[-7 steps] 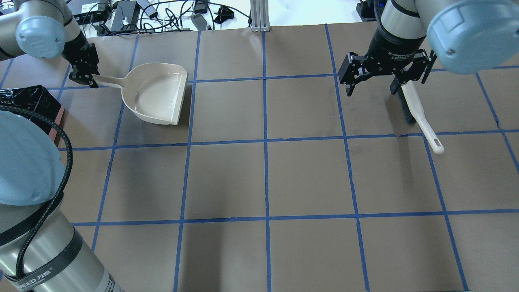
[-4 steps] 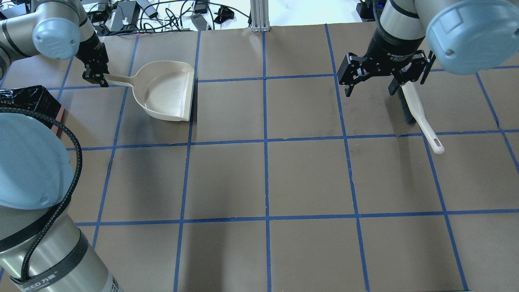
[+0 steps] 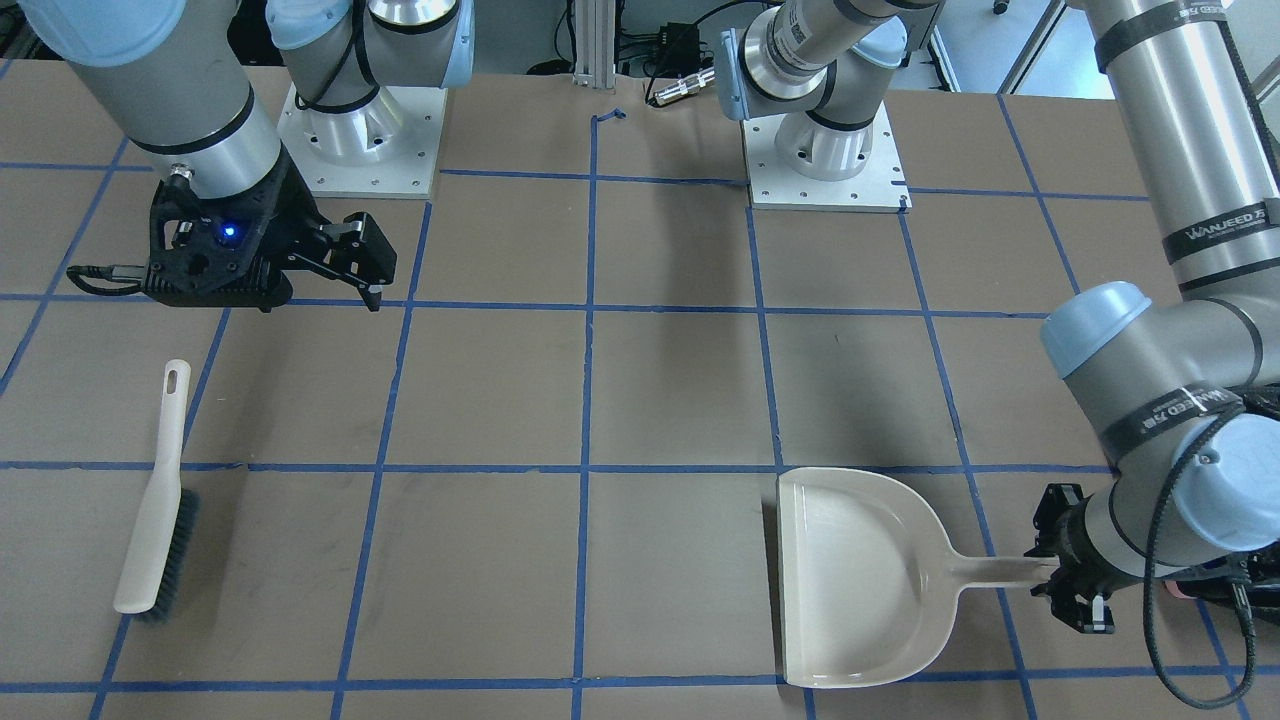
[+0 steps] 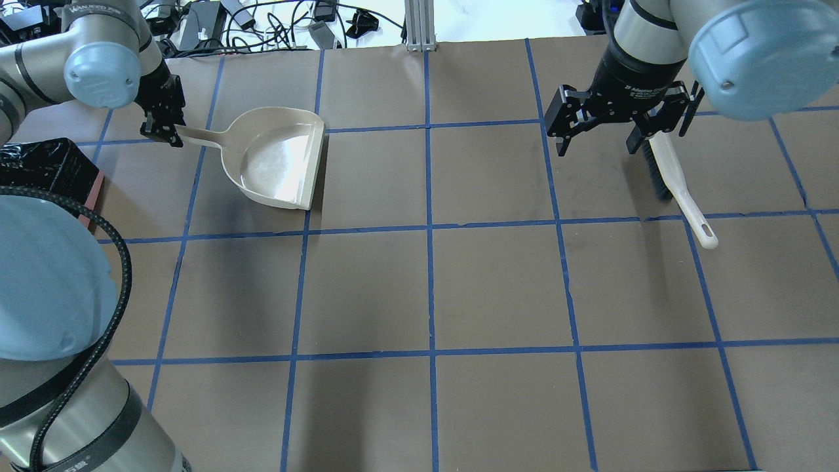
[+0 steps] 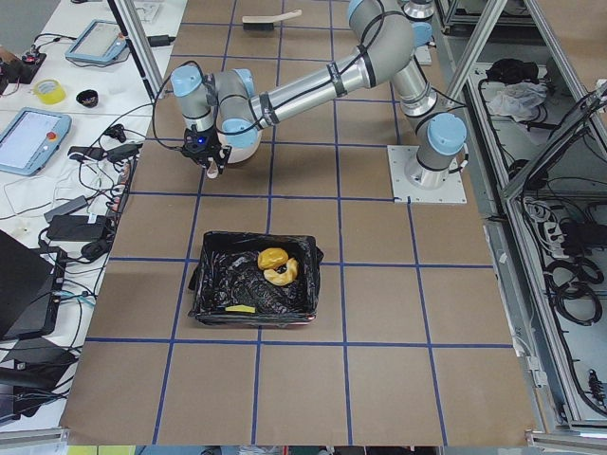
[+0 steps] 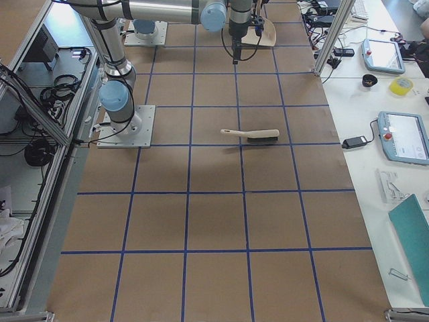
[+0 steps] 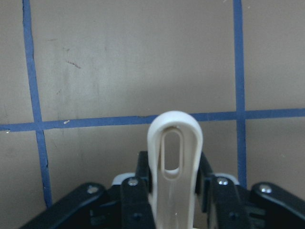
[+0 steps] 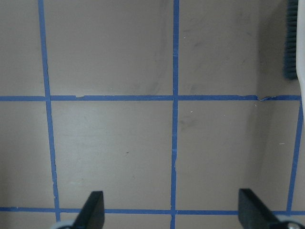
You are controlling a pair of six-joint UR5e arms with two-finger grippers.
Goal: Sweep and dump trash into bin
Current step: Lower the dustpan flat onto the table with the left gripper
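Observation:
The bin (image 5: 203,277), pink-sided with a black bag, stands at the table's left end; its corner shows in the overhead view (image 4: 39,164). The trash lies inside it: an orange-brown lump (image 5: 271,256), a cream crescent rind (image 5: 284,276) and a yellow scrap (image 5: 241,308). My left gripper (image 4: 164,128) (image 3: 1066,582) is shut on the handle (image 7: 175,157) of the beige dustpan (image 4: 275,157) (image 3: 860,580). The pan is empty and held low, right of the bin. My right gripper (image 4: 598,143) (image 8: 174,214) is open and empty above the table.
The beige hand brush (image 4: 675,183) (image 3: 150,540) (image 6: 251,134) lies flat on the table just right of my right gripper; its bristles show in the right wrist view (image 8: 290,38). Cables and boxes lie past the far edge (image 4: 262,19).
My left gripper has carried the dustpan to the right, away from the bin, and turned it flatter. The right arm and the brush have hardly moved.

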